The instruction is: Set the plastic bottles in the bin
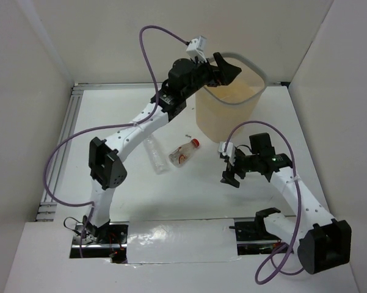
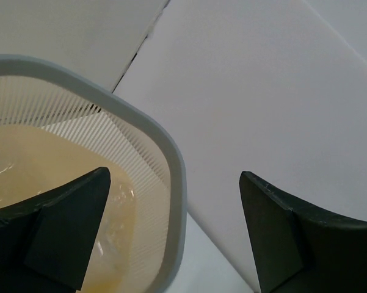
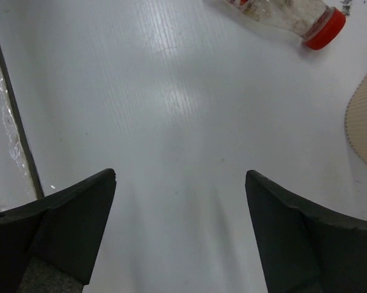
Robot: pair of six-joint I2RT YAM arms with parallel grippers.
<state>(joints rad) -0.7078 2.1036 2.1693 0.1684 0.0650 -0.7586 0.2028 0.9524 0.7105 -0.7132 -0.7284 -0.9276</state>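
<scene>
Hovering over the back-left rim of the bin (image 1: 226, 122), left gripper (image 1: 227, 67) has jaws spread wide, nothing held. Bin stands near the worktop's (image 1: 189, 195) back edge, right of centre; clear-plastic glints inside, contents hard to make out. Right gripper (image 1: 230, 171) likewise wide apart, empty, over bare worktop. Red-capped bottle (image 1: 184, 152) and clear bottle (image 1: 157, 157) lie mid-worktop, just beside each other.

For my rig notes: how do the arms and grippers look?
The left arm and right arm have white links and black joint housings. The left gripper and right gripper each have two black wedge-shaped fingers. A purple cable runs along each arm.
</scene>
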